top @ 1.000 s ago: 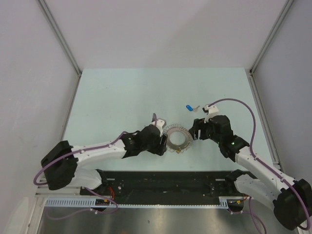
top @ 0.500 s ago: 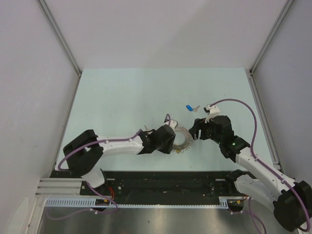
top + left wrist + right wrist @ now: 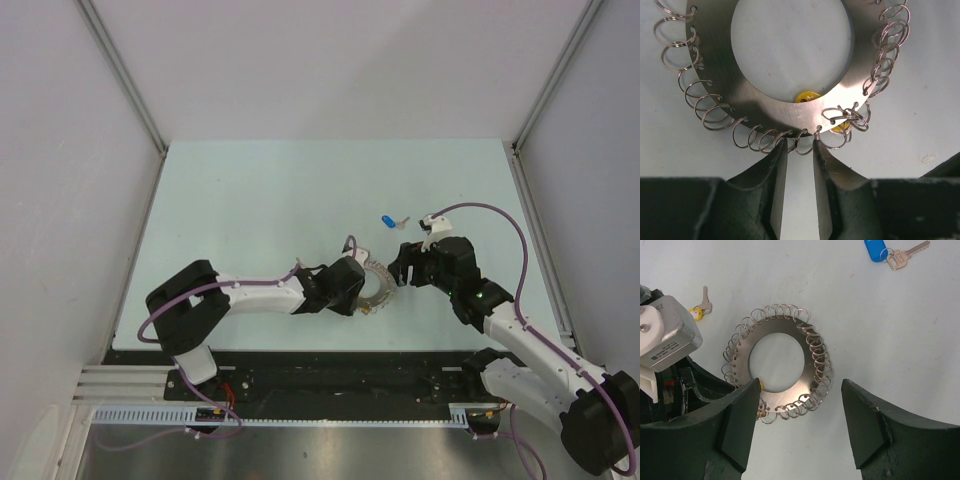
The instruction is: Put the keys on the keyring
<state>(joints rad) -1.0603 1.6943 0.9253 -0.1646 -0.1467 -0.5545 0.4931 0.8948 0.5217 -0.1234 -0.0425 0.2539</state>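
Since a sec ago the left arm has reached way further in, so the left hand [image 3: 799, 150] is now right at the rim of the keyring [image 3: 765, 107] and its fingers have closed in a lot. The right arm and the blue key [image 3: 875, 250] haven't budged. The keyring lies flat on the surface [image 3: 250, 200], roughly btw the two arms: a thin metal disc w/ a big hole and wire loops [image 3: 710, 102] all round the rim. The left hand's fingers are nearly together w/ one loop sitting right at the tips, but tbh I can't tell if it's actually pinched or just touched. The right hand [image 3: 802, 420] hangs over the ring w/ fingers wide apart, holding nothing. A yellow head [image 3: 806, 96] peeks out from under the disc at the hole's edge, no idea if it's on a loop. A small key [image 3: 704, 300] w/ a yellow bit lies near the ring, and the blue key sits apart, further out. The black one isn't visible anywhere. Handling, imo: the disc is stiff, light and prob slides on that smooth surface. Lying flat it gives no edge to get under, so the springy loops are the place to grab, w/ the other hand steadying it. The keys are tiny, so take them by the plastic head.
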